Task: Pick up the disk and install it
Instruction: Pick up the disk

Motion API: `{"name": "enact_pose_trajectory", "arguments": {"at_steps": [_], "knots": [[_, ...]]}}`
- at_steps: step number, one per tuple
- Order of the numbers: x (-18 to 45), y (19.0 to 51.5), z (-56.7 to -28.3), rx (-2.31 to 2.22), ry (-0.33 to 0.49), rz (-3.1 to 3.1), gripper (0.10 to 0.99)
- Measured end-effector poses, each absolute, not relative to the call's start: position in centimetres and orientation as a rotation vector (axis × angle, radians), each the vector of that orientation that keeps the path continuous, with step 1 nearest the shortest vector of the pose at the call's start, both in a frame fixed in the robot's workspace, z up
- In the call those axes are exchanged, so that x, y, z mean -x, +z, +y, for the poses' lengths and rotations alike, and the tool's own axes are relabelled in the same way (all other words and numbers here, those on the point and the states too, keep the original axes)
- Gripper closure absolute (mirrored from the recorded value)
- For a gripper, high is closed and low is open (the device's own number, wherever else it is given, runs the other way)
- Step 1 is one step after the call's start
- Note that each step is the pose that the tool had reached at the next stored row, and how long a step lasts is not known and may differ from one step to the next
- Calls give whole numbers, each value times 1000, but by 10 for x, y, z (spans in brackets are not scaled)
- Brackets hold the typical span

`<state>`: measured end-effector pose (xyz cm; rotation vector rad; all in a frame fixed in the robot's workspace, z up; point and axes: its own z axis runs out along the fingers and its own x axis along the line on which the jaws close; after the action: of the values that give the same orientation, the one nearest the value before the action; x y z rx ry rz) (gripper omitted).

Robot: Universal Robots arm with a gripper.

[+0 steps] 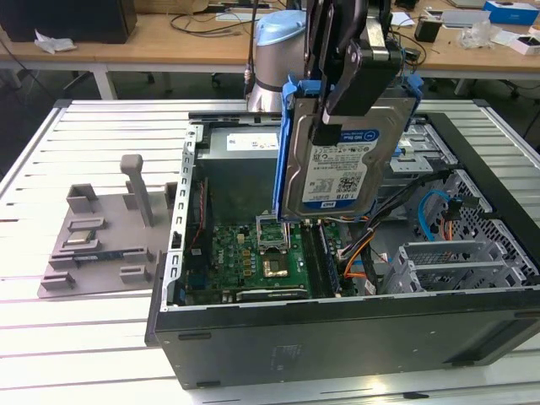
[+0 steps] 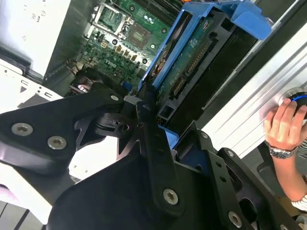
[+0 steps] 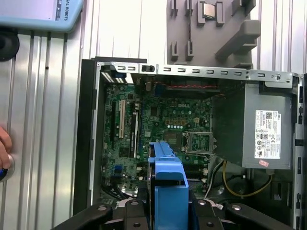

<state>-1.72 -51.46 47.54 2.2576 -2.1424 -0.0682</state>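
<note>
Pincer (image 1: 331, 118) pinching the disk (image 1: 342, 173) by its upper edge, holding it upright in the air above the open computer case (image 1: 337, 337) on the bench (image 1: 76, 346). The disk's label faces the exterior view, with the blue bracket (image 1: 283, 152) along its edge. The circuit board (image 1: 253, 253) lies below it, beside the grey power box (image 3: 266, 129). A person's hand (image 2: 283, 127) rests on a round button (image 2: 293, 96).

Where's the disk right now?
In the exterior view, the disk hangs upright in the pincer, above the open computer case, over its motherboard.
</note>
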Motion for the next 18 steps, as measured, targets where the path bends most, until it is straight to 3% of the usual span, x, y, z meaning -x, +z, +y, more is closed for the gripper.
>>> {"name": "enact_pose_trajectory", "arguments": {"at_steps": [18], "knots": [[17,474,-546,-2258,-68,-2142,718]]}}
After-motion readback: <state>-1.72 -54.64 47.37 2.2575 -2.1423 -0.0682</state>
